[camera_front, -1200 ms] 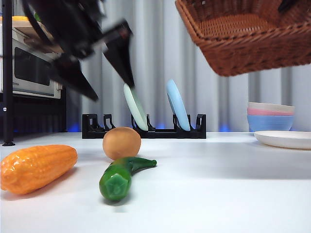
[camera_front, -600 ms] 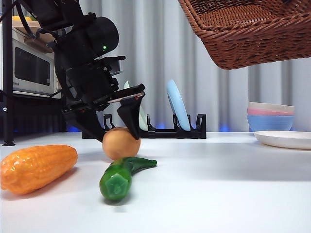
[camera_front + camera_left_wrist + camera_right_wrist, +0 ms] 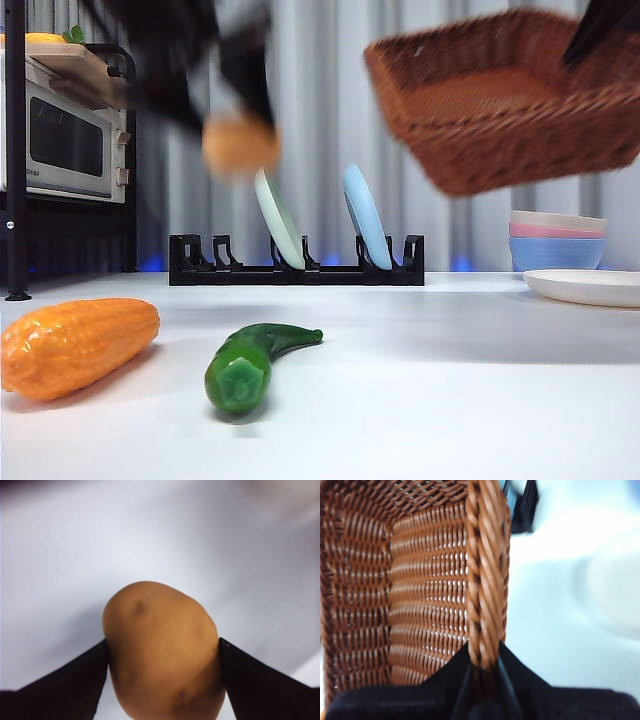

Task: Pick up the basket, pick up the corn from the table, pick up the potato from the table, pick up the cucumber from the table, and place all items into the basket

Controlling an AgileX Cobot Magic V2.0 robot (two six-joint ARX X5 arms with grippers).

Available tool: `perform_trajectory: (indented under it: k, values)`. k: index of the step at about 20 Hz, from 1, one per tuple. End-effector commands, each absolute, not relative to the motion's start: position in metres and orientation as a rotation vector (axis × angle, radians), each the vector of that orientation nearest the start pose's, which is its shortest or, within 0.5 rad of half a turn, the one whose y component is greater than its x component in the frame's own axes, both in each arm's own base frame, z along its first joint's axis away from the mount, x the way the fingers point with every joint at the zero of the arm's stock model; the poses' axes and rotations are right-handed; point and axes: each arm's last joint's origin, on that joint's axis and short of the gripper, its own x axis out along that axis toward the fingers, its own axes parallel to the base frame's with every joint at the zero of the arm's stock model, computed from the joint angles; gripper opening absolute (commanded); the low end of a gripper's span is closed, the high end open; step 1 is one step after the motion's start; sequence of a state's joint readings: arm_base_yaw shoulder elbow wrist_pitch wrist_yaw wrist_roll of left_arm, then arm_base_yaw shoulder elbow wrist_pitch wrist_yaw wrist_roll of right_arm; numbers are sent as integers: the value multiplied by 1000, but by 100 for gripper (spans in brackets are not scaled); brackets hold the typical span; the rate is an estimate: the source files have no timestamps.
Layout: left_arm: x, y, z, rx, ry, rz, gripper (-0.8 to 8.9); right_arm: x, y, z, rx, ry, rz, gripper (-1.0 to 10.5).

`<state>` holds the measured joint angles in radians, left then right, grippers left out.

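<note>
Two claws are loaded: the left claw [image 3: 162,652] pinches the potato [image 3: 162,650] by its flanks, high off the table [image 3: 450,380], and the right claw [image 3: 484,662] clamps the rim of the basket [image 3: 420,595], aloft beside it. Below the left claw, the corn [image 3: 75,345] and cucumber [image 3: 250,360] lie untouched. Risk, as I judge it: the smooth potato (held only at two narrow contacts) could squirt free, or miss the tilted basket.

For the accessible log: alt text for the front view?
A blurred left gripper lifts the potato high above the table, beside the tilted basket held in the air. The corn and cucumber lie on the table.
</note>
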<state>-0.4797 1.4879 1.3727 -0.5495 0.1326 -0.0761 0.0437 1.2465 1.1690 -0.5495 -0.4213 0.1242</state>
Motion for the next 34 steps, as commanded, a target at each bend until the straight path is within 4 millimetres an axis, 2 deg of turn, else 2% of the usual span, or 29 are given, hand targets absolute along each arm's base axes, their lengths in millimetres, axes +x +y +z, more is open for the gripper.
perform_trajectory:
  k: [1,3,6,10,15,17,20,21,23,24,27,29,31,34]
  values:
    - [254,-143,386,7,517,-596,-8,280,41,327,293,683,467,-11]
    - [229,-144,411,-22,420,-647,-8,295,62,311,314,725,510,-11]
    - [212,-159,414,-2,416,-712,-8,307,92,297,355,752,569,-11]
    - [214,-199,383,121,547,-693,-8,305,119,300,382,722,641,-11]
    - [228,-245,327,264,728,-708,-8,304,124,303,399,720,677,-11]
    - [232,-256,311,312,773,-719,-8,304,124,303,399,720,676,-11]
    - [232,-261,304,330,793,-727,8,304,124,303,399,721,677,-11]
    - [231,-262,304,330,792,-729,98,304,124,303,399,721,677,-11]
    - [231,-261,305,330,793,-724,555,304,124,303,399,720,676,-11]
    - [231,-260,305,327,798,-714,634,304,124,303,399,721,677,-11]
    - [228,-256,312,327,781,-702,631,304,124,303,399,721,675,-11]
    - [220,-248,328,304,733,-713,630,304,124,303,399,721,675,-11]
    - [206,-234,355,269,664,-726,629,304,124,303,399,721,674,-11]
    - [172,-195,404,235,597,-735,627,304,123,303,400,720,672,-11]
